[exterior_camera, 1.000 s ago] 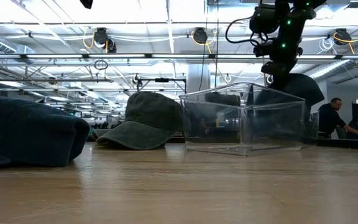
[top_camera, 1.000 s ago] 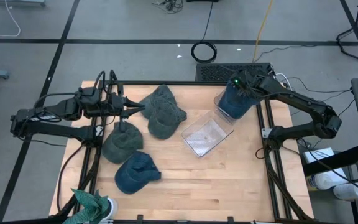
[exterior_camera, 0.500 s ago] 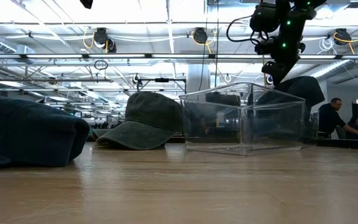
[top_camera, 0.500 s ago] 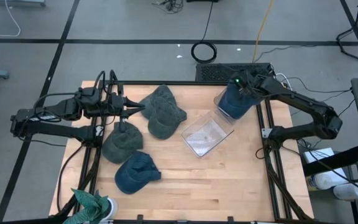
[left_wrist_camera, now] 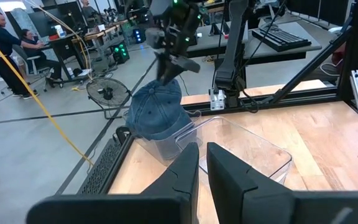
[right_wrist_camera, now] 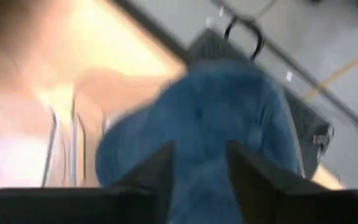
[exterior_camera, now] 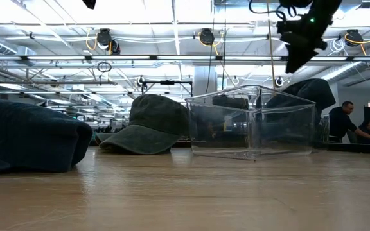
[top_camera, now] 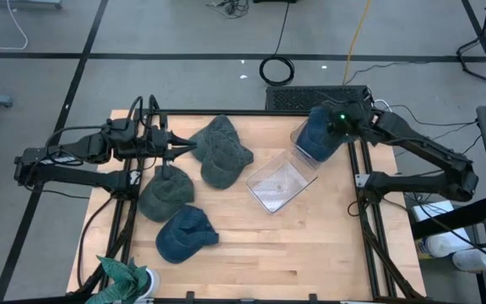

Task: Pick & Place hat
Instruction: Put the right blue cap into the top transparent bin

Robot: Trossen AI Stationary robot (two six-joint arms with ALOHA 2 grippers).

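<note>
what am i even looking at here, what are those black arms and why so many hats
These are two robot arms at a wooden table, each ending in a two-finger gripper. One picture looks straight down, one sits at tabletop height, and two come from cameras on the wrists. The job is moving hats. The right gripper, fingers apart, hangs empty just above a blue denim cap sitting on the rim of a clear plastic bin. The left gripper waits shut beside three green caps. Another blue cap lies nearer the front.

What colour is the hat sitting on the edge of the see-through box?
Blue, like denim. The hat shows best in the left wrist view, resting on the clear box.
</note>
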